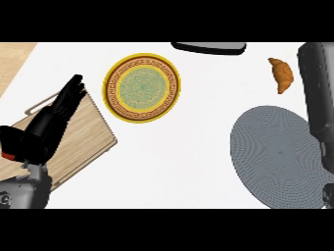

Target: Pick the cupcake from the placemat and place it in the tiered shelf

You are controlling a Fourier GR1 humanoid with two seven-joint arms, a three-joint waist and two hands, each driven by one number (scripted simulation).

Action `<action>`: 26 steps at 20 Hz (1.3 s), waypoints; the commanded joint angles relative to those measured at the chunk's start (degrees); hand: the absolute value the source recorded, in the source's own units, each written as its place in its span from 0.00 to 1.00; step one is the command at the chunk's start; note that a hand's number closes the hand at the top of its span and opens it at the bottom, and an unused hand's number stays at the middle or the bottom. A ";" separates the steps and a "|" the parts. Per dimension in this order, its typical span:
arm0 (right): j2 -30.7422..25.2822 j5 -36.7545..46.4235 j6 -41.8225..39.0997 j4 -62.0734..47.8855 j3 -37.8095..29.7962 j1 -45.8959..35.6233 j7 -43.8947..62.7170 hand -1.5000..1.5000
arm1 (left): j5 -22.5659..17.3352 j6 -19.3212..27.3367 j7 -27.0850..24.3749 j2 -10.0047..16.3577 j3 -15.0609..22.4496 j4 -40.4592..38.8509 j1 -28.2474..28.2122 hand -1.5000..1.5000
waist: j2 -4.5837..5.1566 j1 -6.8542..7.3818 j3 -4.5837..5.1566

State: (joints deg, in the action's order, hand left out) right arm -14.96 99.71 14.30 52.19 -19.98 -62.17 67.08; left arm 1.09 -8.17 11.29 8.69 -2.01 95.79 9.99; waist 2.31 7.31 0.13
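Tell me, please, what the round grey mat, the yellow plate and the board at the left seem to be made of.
The grey mat looks woven, fabric or vinyl: fine ringed mesh, matte. The yellow plate seems glazed ceramic: smooth, with a printed pattern. The board looks like pale wood: straight grain lines, no gloss.

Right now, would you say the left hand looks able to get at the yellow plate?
Probably yes. The left hand lies open over the wooden shelf, its fingers pointing toward the yellow plate, and only bare counter shows between them.
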 commanded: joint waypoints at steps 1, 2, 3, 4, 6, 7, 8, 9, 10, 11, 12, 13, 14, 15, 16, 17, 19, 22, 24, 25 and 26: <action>-1.30 3.39 4.06 -6.27 -3.15 -6.32 10.56 1.00 | -0.40 0.15 -0.83 0.14 -1.04 -0.66 -1.00 0.50 | -0.18 -0.73 -0.06; -1.53 4.74 4.07 -7.71 -3.56 -7.35 11.17 1.00 | -0.29 -0.01 -0.83 -0.06 -0.46 0.02 -0.81 0.50 | -0.08 -0.42 -0.06; -2.26 4.41 4.93 -8.88 -4.56 -8.50 9.80 1.00 | 0.10 0.20 0.45 -0.26 0.05 -0.26 -0.79 0.50 | -0.10 -0.78 -0.11; -2.59 4.24 8.19 -8.83 -5.62 -8.22 9.31 1.00 | -0.03 0.41 -0.39 -0.35 -0.31 -0.37 0.10 0.50 | 0.35 -0.41 -0.15; -4.23 4.24 11.97 -9.91 -7.34 -7.68 7.05 1.00 | 0.54 0.91 -0.17 -0.42 -0.04 0.78 0.05 0.50 | 0.39 -0.47 -0.25; -4.11 4.13 11.73 -10.46 -7.93 -9.69 6.66 1.00 | 0.93 1.29 -0.58 -1.22 0.44 -0.54 -0.60 0.50 | 0.25 -0.83 -0.18; -7.36 3.12 11.08 -11.35 -9.39 -11.32 3.27 1.00 | -0.08 0.69 -0.39 -0.34 -0.84 -1.28 0.46 0.50 | 0.38 -1.12 -0.19; -4.12 2.94 16.91 -9.24 -9.33 -9.96 4.55 1.00 | 1.32 1.12 -2.04 -0.84 0.31 -0.43 -1.20 0.50 | 0.15 -0.84 -0.23; -4.61 0.05 20.92 -5.36 -11.00 -10.56 1.77 1.00 | -0.74 -0.85 -0.76 1.21 -1.46 -0.28 -1.14 0.50 | 0.07 -0.37 -0.40; -3.18 -2.93 25.33 -1.50 -11.94 -12.12 -0.63 1.00 | -0.18 0.20 -0.34 -0.32 -0.29 -0.40 0.24 0.50 | -0.02 -0.73 -0.70; -3.80 -4.16 27.81 -1.57 -12.94 -12.28 -2.75 1.00 | 0.01 0.41 -1.34 -0.87 -0.10 -1.11 -0.75 0.50 | 0.58 -0.30 -0.62; -2.60 -5.65 31.57 -1.57 -14.01 -10.32 -4.01 1.00 | -0.55 0.30 -0.76 -0.11 -1.12 -0.58 -0.18 0.50 | 0.26 -0.94 -0.60; -3.83 -6.92 32.69 -1.97 -14.98 -11.87 -5.99 1.00 | 0.14 0.68 -0.91 -0.42 -0.51 0.06 -0.43 0.50 | 0.07 -0.85 -0.52; -3.44 -7.45 36.24 -2.84 -15.84 -10.52 -6.95 1.00 | 0.04 0.39 -0.94 -0.04 -0.87 -1.09 -0.19 0.50 | 0.57 -1.02 -0.48; -4.91 -9.72 36.49 -4.63 -17.43 -11.39 -9.11 1.00 | 0.41 0.72 -0.41 -0.82 0.16 0.32 -1.51 0.50 | 0.12 -0.95 -0.46; -4.94 -10.76 39.81 -5.71 -17.72 -10.05 -11.21 1.00 | 0.91 1.05 -1.82 -1.53 0.64 -0.57 -1.91 0.50 | 0.48 -1.17 -0.44; -10.19 3.02 18.31 -14.48 -15.26 -2.61 -9.52 1.00 | 0.37 0.86 -1.47 0.26 -1.37 0.05 -1.51 0.50 | 1.24 -3.34 0.46; -14.62 8.12 11.47 -19.97 -13.94 -4.19 -6.62 1.00 | 0.90 1.09 -2.07 -0.50 -0.57 -0.35 -2.56 0.50 | 0.76 -2.01 0.29; -16.61 11.45 6.54 -23.19 -12.15 -7.00 -5.18 1.00 | -0.08 0.05 -0.84 0.30 -0.88 0.08 -1.10 0.50 | 0.25 -1.61 0.16; -18.52 12.41 4.91 -24.66 -11.74 -8.21 -5.57 1.00 | 0.44 0.35 -1.10 -0.15 -0.29 0.57 -2.24 0.50 | 0.10 -1.27 0.08; -18.67 13.10 3.02 -26.30 -11.15 -9.50 -5.71 1.00 | 0.43 1.24 -1.32 -0.38 -1.21 -0.94 -0.86 0.50 | 0.03 -1.98 0.06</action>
State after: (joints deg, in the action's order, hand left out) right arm -29.81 107.82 26.68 31.91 -32.96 -69.38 58.79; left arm 1.45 -7.51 10.12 8.63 -2.84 95.61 8.64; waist 2.63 5.47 0.21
